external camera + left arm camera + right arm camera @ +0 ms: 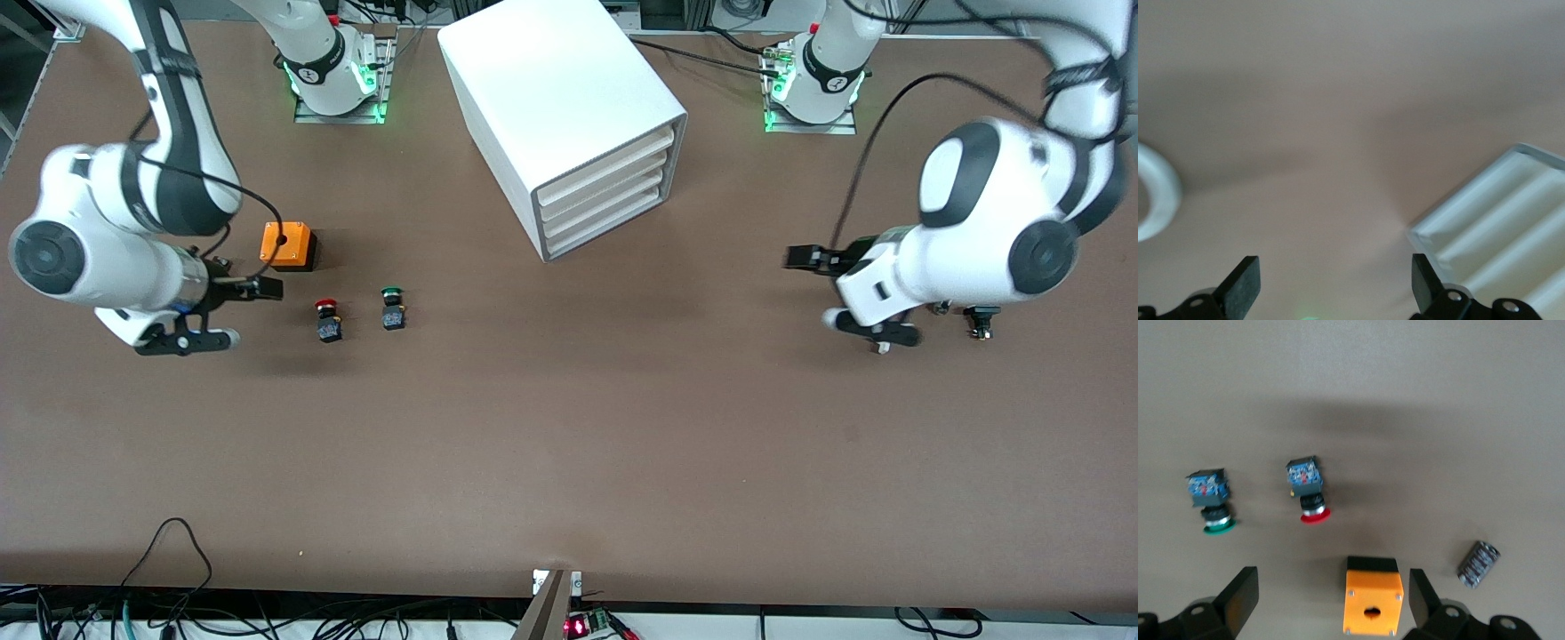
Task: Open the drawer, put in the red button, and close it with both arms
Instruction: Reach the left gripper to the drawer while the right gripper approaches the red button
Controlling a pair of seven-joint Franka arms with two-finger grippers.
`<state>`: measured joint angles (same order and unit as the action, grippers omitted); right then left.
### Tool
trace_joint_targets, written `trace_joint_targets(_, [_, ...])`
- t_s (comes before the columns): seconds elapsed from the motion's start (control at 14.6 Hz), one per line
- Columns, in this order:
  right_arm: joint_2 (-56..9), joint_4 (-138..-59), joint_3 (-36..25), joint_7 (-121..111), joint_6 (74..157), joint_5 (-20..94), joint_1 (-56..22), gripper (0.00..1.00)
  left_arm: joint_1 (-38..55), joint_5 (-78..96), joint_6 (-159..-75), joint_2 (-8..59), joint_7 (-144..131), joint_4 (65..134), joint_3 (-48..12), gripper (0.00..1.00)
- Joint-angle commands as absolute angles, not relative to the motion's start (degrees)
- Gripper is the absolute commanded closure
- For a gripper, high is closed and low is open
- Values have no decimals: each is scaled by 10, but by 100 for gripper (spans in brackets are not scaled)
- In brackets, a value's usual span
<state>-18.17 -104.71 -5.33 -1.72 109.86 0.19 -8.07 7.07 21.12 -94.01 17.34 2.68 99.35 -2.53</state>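
The white drawer cabinet (569, 124) stands at the top centre of the front view. The left gripper (1331, 293) hangs over bare table at the right of that view, fingers wide apart and holding nothing. The right gripper (1328, 607) is at the left, also wide open and empty, over the orange box (287, 245). The red button (328, 320) lies on the table left of centre, outside the fingers, beside the green button (393, 308).
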Motion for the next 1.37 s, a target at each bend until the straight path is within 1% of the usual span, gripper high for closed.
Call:
trace_joint_targets(0.0, [-183,-1073,-53,-23,1149,6,-96,0,69,352,-981,175,47,1079,-41,0])
trace_joint_targets(0.14, [-197,-1078,-53,-26,1185,6,-97,0,70,448,-991,196,97,1113,-64,0])
trace_joint_targets(0.21, [-193,-1098,-52,-35,1200,6,-98,0,72,480,-991,206,129,1121,-75,0])
trace_joint_targets(0.34, [-185,-1134,-41,-67,1229,5,-98,0,77,523,-991,226,182,1135,-97,0])
trace_joint_targets(0.55, [-188,-1171,-37,-71,1283,4,-98,0,96,576,-991,243,253,1163,-109,0])
trace_joint_targets(0.69, [-189,-1195,-35,-90,1316,4,-98,0,108,599,-1011,253,303,1186,-116,2])
trace_joint_targets(0.89, [-192,-1225,-35,-95,1356,4,-98,0,117,628,-1041,258,329,1212,-134,8])
trace_joint_targets(1.1, [-198,-1235,-20,-105,1367,4,-98,0,120,656,-1049,258,328,1230,-156,19])
trace_joint_targets(1.17, [-200,-1235,-19,-105,1368,4,-98,0,120,667,-1049,258,328,1232,-161,20])
trace_joint_targets(1.24, [-206,-1235,-19,-105,1375,4,-98,0,120,671,-1050,258,328,1237,-164,28])
trace_joint_targets(1.3, [-211,-1237,-19,-105,1383,4,-98,0,120,671,-1056,258,328,1239,-166,41])
